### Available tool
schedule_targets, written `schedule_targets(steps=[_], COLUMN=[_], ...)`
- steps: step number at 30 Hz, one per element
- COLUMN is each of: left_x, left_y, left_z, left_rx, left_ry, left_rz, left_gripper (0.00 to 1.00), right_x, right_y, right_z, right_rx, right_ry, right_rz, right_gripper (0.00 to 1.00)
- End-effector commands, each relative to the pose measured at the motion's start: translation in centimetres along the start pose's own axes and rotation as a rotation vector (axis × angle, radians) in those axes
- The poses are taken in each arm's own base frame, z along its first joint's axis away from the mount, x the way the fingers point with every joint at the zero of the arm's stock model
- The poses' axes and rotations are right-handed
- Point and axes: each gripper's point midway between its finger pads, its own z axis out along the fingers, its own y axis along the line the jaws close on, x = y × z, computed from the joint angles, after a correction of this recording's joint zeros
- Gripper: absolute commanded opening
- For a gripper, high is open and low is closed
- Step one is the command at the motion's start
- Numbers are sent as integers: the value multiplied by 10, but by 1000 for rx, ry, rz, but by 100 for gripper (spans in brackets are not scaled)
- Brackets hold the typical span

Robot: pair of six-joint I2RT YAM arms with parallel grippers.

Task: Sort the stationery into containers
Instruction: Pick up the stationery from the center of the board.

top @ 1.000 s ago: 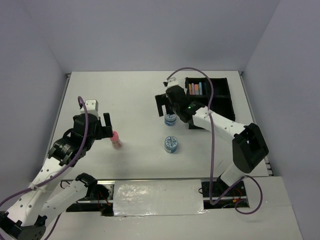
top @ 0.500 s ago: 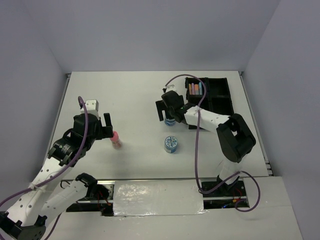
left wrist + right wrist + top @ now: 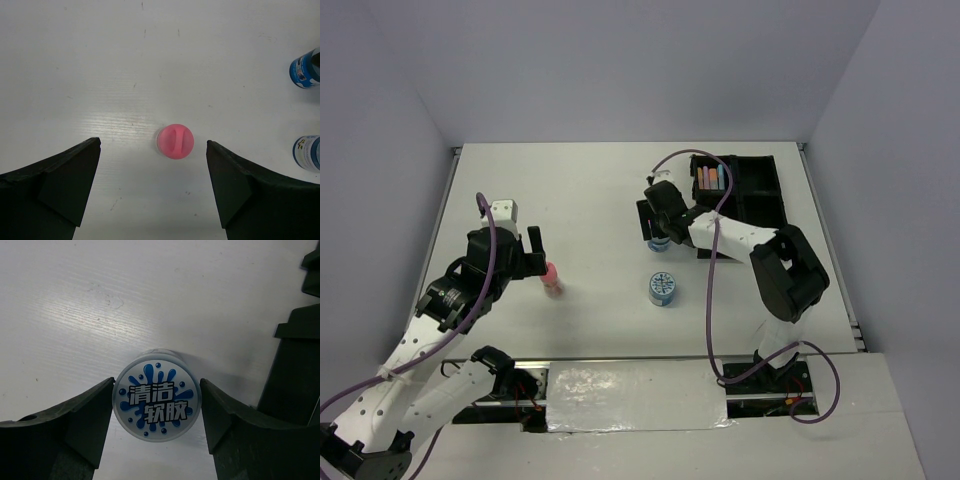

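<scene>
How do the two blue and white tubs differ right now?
The far tub sits between the fingers of the right gripper; the near tub stands free. The far tub is close to the black tray; the near tub lies farther from it. Both are round, upright, blue-and-white.

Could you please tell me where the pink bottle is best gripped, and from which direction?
Grip the pink bottle across its round body below the cap, coming straight down from above. It stands upright, its round cap facing the left wrist camera squarely. The open left gripper hangs over it with a finger on either side, so lowering and closing should probably catch it.
</scene>
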Motion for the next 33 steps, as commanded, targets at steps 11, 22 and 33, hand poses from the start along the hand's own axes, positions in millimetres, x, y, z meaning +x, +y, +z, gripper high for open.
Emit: schedule_targets(steps=[11, 22, 33], left_x=[-18, -18, -21], left_y=[-4, -5, -5], left_z=[-7, -7, -11], left_rx=[28, 33, 42], left_ry=[-57, -58, -76], left_rz=[-18, -17, -23], left_gripper=[99, 99, 99], right_x=[1, -37, -106], right_y=[1, 10, -101], right_z=[3, -38, -88], right_rx=[-8, -132, -29], right_ry=[3, -112, -253], right_rz=[3, 24, 150], right_gripper=[78, 0, 0])
